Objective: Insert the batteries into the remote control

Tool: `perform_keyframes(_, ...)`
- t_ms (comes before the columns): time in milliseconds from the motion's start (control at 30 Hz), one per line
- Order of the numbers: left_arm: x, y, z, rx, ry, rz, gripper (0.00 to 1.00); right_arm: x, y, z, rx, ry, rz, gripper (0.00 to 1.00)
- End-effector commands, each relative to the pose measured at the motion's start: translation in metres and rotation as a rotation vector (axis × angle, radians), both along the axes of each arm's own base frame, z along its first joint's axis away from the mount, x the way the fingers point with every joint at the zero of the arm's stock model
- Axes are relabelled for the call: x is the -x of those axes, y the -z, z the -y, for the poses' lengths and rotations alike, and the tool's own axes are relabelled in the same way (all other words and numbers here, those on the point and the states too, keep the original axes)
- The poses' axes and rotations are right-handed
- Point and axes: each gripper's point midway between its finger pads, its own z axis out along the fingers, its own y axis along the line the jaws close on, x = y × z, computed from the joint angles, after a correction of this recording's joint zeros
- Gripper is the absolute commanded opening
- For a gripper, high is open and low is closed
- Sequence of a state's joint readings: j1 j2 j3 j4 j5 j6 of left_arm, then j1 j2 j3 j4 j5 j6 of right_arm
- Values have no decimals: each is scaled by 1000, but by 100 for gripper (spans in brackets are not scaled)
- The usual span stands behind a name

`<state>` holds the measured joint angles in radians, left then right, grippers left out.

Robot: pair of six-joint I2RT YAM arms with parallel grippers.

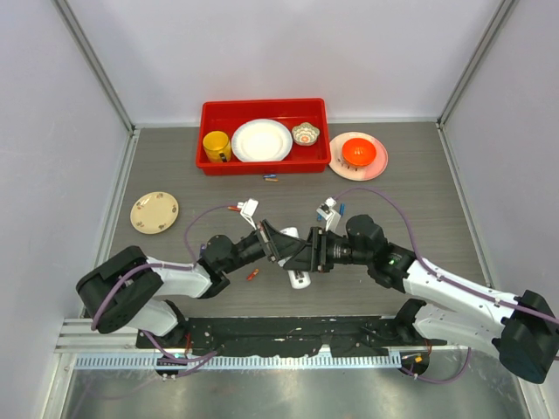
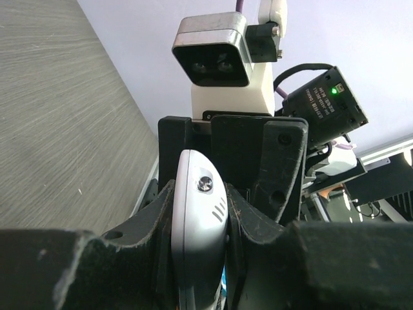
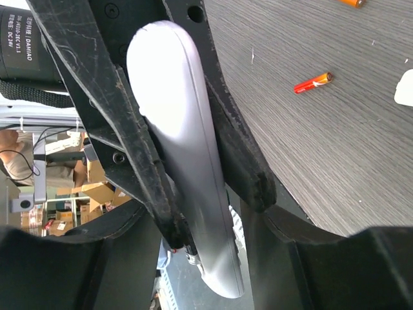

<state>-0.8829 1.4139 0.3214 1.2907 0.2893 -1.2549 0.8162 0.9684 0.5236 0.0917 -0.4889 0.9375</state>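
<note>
The white remote control (image 1: 300, 278) is held off the table between both arms at mid table. My left gripper (image 1: 281, 245) is shut on it; its fingers (image 2: 253, 216) clamp the remote's sides (image 2: 197, 219). My right gripper (image 1: 311, 251) faces it from the other side, its jaws spread to either side of the remote (image 3: 184, 161) with a gap. A red battery (image 1: 252, 274) lies on the table below the left arm and also shows in the right wrist view (image 3: 313, 82). More batteries lie near the bin (image 1: 271, 179) and at the left (image 1: 234, 209).
A red bin (image 1: 262, 164) at the back holds a yellow mug (image 1: 216, 146), a white plate (image 1: 261, 140) and a small bowl (image 1: 306, 133). A red bowl on a pink plate (image 1: 358, 154) stands to its right. A beige plate (image 1: 155, 212) lies at the left. A white piece (image 3: 405, 87) lies near the red battery.
</note>
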Motion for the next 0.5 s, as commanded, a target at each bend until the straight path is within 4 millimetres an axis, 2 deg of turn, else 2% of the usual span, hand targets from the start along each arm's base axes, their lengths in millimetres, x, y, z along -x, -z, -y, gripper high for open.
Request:
perform_keyframes(0, 18, -50, -6, 172, 38, 182, 0, -4, -30, -3, -49, -13, 86, 55)
perform_keyframes(167, 14, -51, -8, 173, 26, 185, 0, 4, -39, 4, -28, -46, 134, 59)
perform_keyframes(467, 11, -56, -10, 185, 31, 188, 0, 10, -32, 24, 29, -4, 146, 61)
